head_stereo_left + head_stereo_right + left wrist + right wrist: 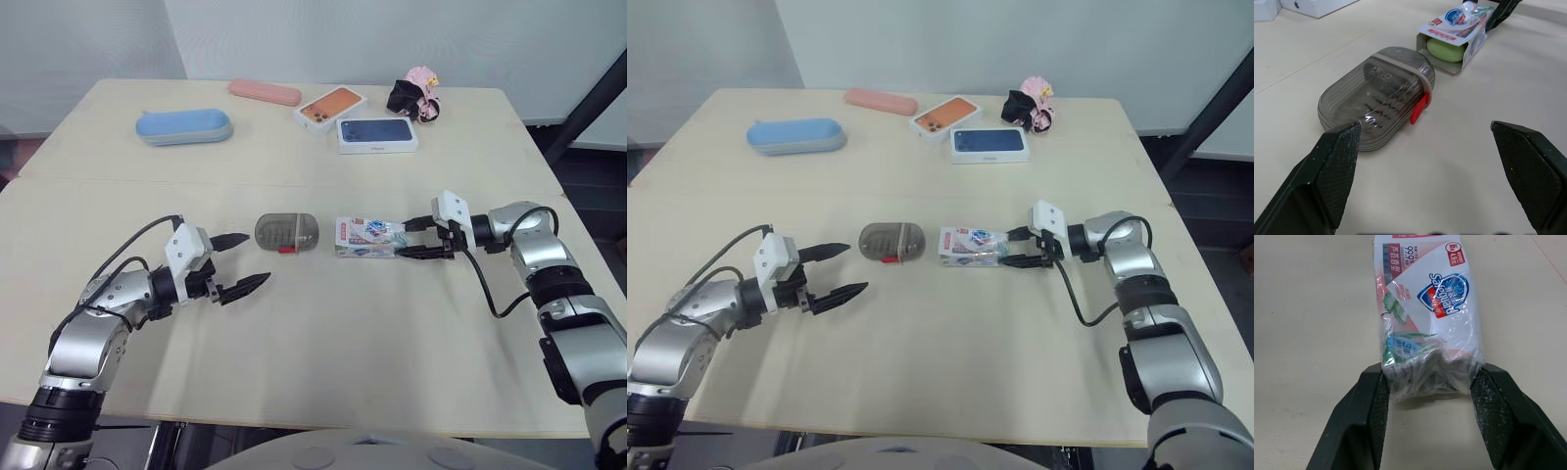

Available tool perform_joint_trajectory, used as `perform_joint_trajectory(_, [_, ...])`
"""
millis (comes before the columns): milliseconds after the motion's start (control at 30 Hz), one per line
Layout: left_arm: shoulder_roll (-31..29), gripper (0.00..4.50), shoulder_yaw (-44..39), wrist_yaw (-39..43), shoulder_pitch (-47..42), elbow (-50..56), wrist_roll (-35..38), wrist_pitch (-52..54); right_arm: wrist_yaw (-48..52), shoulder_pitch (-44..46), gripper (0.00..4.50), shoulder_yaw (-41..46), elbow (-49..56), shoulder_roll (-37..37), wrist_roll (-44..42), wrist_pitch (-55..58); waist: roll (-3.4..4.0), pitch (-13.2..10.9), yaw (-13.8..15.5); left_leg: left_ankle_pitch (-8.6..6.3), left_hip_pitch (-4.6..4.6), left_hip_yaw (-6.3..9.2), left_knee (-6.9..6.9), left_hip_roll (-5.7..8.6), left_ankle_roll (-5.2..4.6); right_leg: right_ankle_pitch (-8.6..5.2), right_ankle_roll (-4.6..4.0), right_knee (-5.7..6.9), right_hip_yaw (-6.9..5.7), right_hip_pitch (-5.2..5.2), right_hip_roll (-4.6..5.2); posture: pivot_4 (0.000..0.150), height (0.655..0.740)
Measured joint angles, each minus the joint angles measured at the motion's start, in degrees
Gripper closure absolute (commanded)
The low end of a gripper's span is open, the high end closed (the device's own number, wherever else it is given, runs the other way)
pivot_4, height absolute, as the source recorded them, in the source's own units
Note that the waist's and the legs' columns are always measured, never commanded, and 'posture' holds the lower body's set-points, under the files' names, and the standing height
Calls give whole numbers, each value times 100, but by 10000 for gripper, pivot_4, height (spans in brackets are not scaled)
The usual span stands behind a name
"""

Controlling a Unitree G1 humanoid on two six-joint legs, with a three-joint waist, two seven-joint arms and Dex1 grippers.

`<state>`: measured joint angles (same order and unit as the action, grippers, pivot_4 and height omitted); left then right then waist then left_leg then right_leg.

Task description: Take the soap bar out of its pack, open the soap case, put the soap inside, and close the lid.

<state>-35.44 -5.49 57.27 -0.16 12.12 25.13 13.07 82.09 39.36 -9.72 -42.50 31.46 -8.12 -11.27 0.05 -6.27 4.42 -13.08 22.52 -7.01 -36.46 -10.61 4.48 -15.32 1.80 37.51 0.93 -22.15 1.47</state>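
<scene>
Table (pixel 323 333) with soap pack (pixel 364 237), pale wall (pixel 392 39)

soap pack (pixel 1427 308): blue shield sign says "Safeguard", sideways | same pack: "99.9%" in red, beside small Chinese words | red tag: "4.9" | blue patch: a "3" | white box (pixel 1312 6): little apple sign | soap case (pixel 1376 95): tiny raised letters, too small to read
</scene>
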Motion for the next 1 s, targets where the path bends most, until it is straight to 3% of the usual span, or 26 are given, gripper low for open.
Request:
perform_joint_trajectory(367, [-60, 0, 223, 465, 118, 121, -8, -115, -45, 57, 17849, -1, -156, -31, 24, -135, 0, 0, -2, 0, -1, 0, -5, -1, 0, 0, 0, 5, 0, 0, 0, 1500, 7400])
perform_joint_trajectory(467, [-60, 0, 224, 465, 116, 120, -10, -122, -47, 57, 24410, 0, -159, -34, 21, -141, 0, 0, -2, 0, -1, 0, -7, -2, 0, 0, 0, 6, 0, -1, 0, 1500, 7400])
perform_joint_trajectory(833, [-60, 0, 224, 423, 110, 114, -41, -140, -85, 65, 24410, 10, -153, -34, 21, -190, -2, 2, -2, 0, -1, 0, -10, -3, 0, 0, 0, 8, 0, 0, 0, 1500, 7400])
perform_joint_trajectory(1000, [-59, 0, 224, 406, 106, 111, -57, -147, -73, 57, 38497, 11, -82, -34, 10, -199, -2, 3, -4, 0, -1, 0, -11, -3, 0, 0, 0, 9, 0, 0, -1, 1500, 7400])
